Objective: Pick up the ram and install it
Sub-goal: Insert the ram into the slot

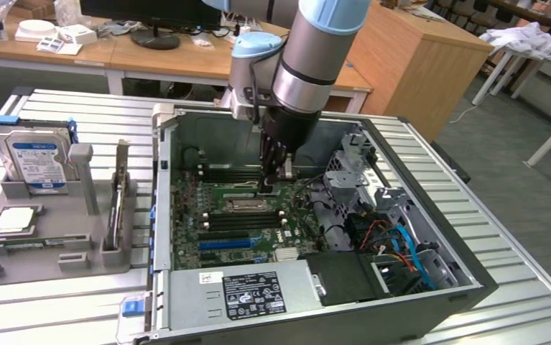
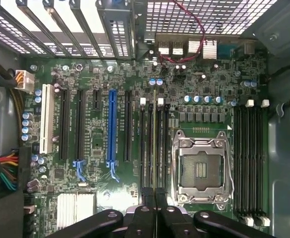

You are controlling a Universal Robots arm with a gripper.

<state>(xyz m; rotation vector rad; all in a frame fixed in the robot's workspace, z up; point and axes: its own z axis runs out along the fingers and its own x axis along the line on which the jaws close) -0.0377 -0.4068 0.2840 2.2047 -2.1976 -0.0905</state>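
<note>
Pinching the ram (image 2: 154, 124) edge-on with the tool (image 2: 154, 192) pressed nearly together, just above the motherboard's memory slots (image 2: 143, 144).

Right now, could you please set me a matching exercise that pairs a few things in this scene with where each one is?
Things
1. thin green ram stick
2. silver-topped hard drive with a blue label
3. small square silver CPU chip
4. metal-framed CPU socket

Places
A. lying flat in the grey tray
B. on the green motherboard, empty
C. held edge-on in the shut claw
D. standing upright in the grey tray

Pairs: 1-C, 2-D, 3-A, 4-B
</note>
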